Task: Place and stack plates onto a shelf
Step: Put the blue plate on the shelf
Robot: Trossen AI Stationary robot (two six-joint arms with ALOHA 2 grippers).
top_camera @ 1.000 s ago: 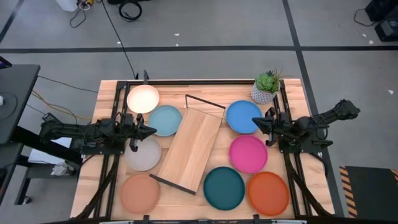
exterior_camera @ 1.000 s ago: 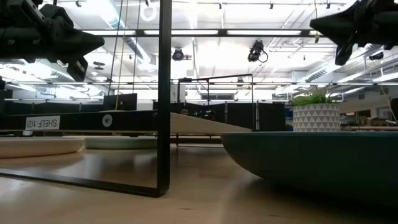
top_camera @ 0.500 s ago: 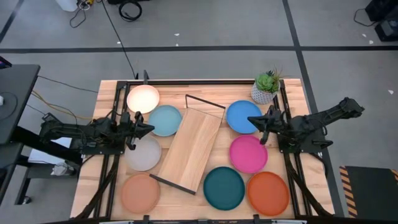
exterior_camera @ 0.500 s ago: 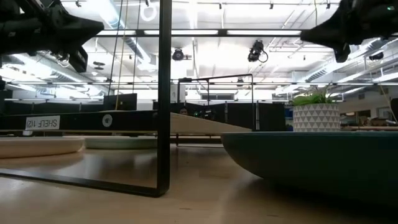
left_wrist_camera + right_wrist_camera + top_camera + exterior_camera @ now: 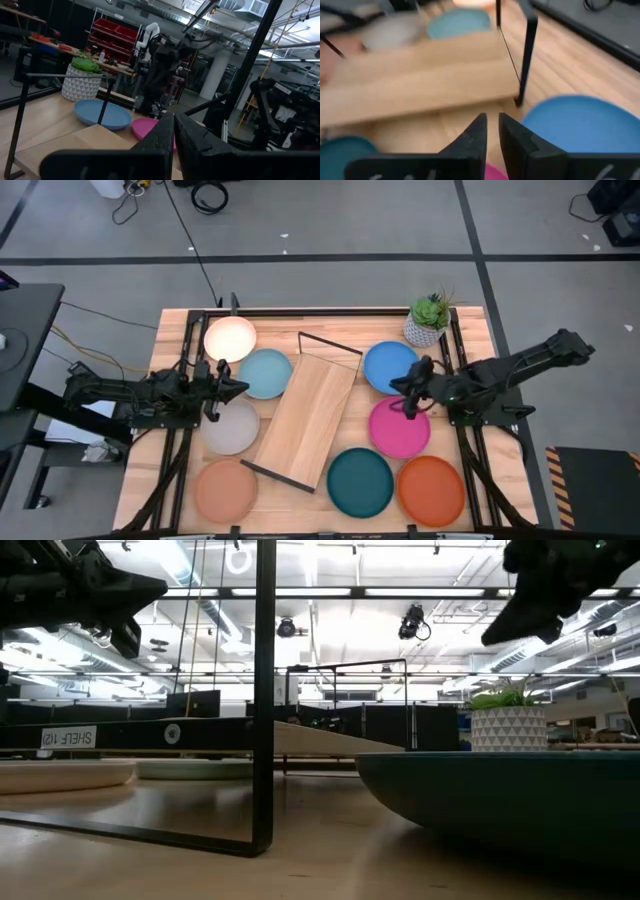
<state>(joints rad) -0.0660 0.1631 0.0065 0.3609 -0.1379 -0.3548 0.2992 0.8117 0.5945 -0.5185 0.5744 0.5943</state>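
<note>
Eight plates lie flat on the tabletop: cream (image 5: pixel 230 338), light blue (image 5: pixel 265 373), grey (image 5: pixel 230 427) and peach (image 5: pixel 226 490) on the left, blue (image 5: pixel 392 367), pink (image 5: pixel 399 427), teal (image 5: pixel 360 482) and orange (image 5: pixel 431 490) on the right. The shelf (image 5: pixel 308 418) stands slanted between them on its black wire frames. My left gripper (image 5: pixel 240 388) hovers shut between the light blue and grey plates. My right gripper (image 5: pixel 398 387) hangs above the blue plate's near edge, tipped down, with a narrow gap between its fingers (image 5: pixel 492 125); it touches nothing.
A white plant pot (image 5: pixel 428 322) stands at the far right corner, just beyond the blue plate. The shelf's wire frame (image 5: pixel 527 55) rises close ahead of my right gripper. Black rails run along the table's left and right sides.
My right gripper has moved toward the table's left and come lower, tipping its fingers downward, from beside the blue plate to above its near edge. No plate has moved.
</note>
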